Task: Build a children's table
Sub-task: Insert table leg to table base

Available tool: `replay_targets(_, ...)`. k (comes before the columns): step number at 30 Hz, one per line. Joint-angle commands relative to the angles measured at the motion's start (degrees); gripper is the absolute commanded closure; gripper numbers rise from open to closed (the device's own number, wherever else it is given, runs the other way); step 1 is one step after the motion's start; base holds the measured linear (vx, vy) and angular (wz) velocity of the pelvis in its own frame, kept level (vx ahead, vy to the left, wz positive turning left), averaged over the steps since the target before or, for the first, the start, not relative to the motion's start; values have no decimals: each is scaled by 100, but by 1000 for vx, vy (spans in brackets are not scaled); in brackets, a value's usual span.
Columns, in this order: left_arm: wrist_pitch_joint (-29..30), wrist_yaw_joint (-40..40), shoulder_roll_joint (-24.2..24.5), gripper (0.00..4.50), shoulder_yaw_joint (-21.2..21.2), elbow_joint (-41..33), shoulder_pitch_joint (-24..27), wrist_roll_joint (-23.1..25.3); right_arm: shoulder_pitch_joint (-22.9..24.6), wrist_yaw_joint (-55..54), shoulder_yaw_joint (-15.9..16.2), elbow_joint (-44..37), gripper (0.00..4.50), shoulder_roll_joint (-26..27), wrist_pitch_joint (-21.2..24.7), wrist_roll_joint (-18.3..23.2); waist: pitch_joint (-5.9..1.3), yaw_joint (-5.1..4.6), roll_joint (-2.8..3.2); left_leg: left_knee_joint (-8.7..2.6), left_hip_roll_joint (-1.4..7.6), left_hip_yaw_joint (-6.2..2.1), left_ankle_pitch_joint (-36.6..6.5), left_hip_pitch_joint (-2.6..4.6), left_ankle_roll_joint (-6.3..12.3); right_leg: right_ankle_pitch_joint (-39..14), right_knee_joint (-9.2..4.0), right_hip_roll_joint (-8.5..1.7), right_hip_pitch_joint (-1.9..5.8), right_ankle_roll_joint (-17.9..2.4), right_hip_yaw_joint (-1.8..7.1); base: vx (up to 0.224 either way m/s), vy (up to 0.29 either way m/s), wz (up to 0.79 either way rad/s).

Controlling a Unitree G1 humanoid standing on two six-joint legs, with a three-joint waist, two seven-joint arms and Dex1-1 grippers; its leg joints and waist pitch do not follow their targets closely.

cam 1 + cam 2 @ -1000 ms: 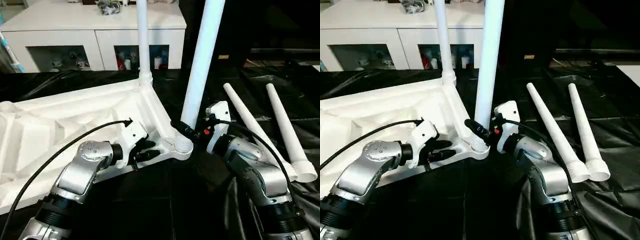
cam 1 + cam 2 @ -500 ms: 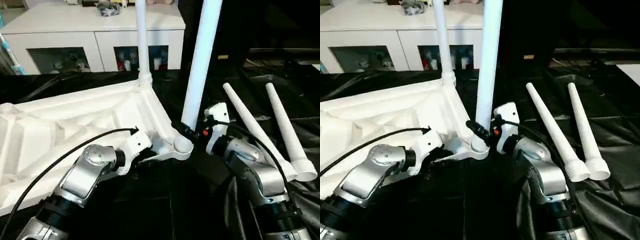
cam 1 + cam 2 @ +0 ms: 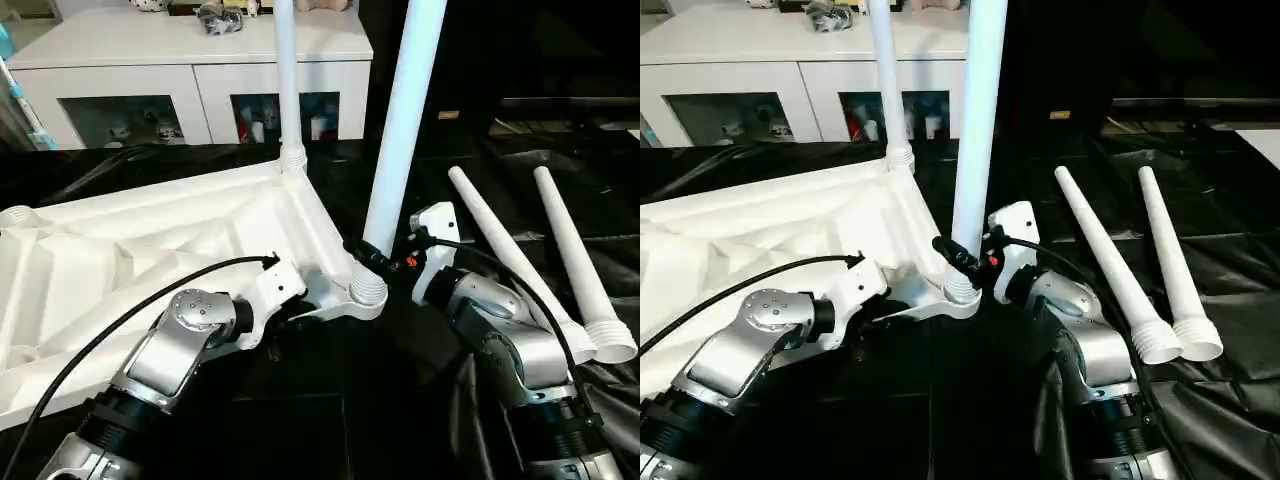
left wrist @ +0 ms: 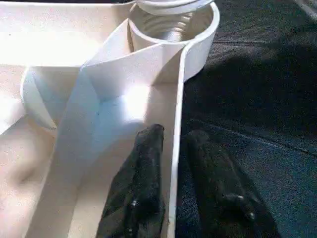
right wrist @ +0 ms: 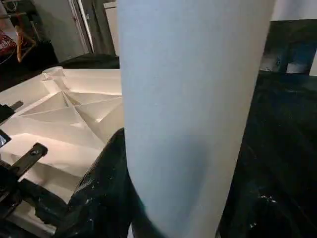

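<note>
The right pincer (image 3: 962, 258) clasps the upright leg (image 3: 400, 130); the left pincer (image 4: 171, 148), nearly closed, straddles the tabletop's rim (image 4: 174, 148). Keep the leg vertical while twisting.

Between our two forearms we see bare black sheet (image 3: 330, 420). The upturned tabletop (image 3: 120, 270) blocks our left side, its two standing legs (image 3: 400, 120) rising at the right edge. Two loose legs (image 3: 520, 265) lie across the right; a narrow strip between them stays free. The cabinet (image 3: 190, 75) closes off the back.
</note>
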Motion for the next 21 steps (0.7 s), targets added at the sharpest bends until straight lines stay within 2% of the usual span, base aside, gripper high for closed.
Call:
replay_targets(1, -6, -6, 28, 376, -42, 98, -56, 17, -123, 34, -45, 8, 265, -8, -74, -14, -354, 15, 22, -430, 276, -95, -956, 89, 235, -113, -337, -238, 272, -1417, 131, 0, 0, 0)
replay_targets(7, -34, 3, -11, 412, -13, 137, -42, -33, -155, 61, -50, 42, 265, -4, -82, -9, -348, 16, 6, -433, 276, -89, -993, 89, 250, -224, -351, -242, 269, -1407, 133, 0, 0, 0)
replay_targets(9, -51, -3, -2, 428, -22, 152, -42, -29, -168, 74, -55, 59, 265, -3, -75, 1, -348, 13, 18, -438, 276, -93, -1022, 89, 231, -289, -355, -243, 268, -1392, 132, 0, 0, 0)
replay_targets(11, -71, -12, 6, 445, -34, 165, -41, -22, -179, 79, -60, 77, 265, -3, -65, 7, -354, 6, 18, -435, 277, -96, -957, 88, 237, -177, -341, -238, 269, -1401, 129, 0, 0, 0)
replay_targets(15, -112, -24, 11, 449, -32, 199, -56, -25, -229, 98, -66, 150, 266, -7, 83, 49, -368, 0, 16, -413, 268, -93, -781, 79, 310, 118, -317, -238, 283, -1451, 125, 0, 0, 0)
replay_targets(19, -214, -37, 39, 450, -53, 232, -41, 12, -343, 176, 18, 342, 266, -51, 215, 0, -349, -5, 11, -423, 272, -86, -928, 88, 316, -154, -347, -245, 274, -1490, 126, 0, 0, 0)
replay_targets(20, -239, -40, 40, 450, -50, 251, -37, 28, -423, 219, 52, 430, 266, -57, 290, -6, -347, -12, -20, -426, 276, -81, -963, 86, 297, -223, -353, -245, 276, -1475, 130, 0, 0, 0)
replay_targets(21, -243, -39, 41, 450, -48, 255, -37, 30, -435, 228, 62, 442, 266, -59, 303, -9, -353, -5, -17, -423, 275, -86, -940, 88, 293, -220, -341, -249, 282, -1473, 128, 0, 0, 0)
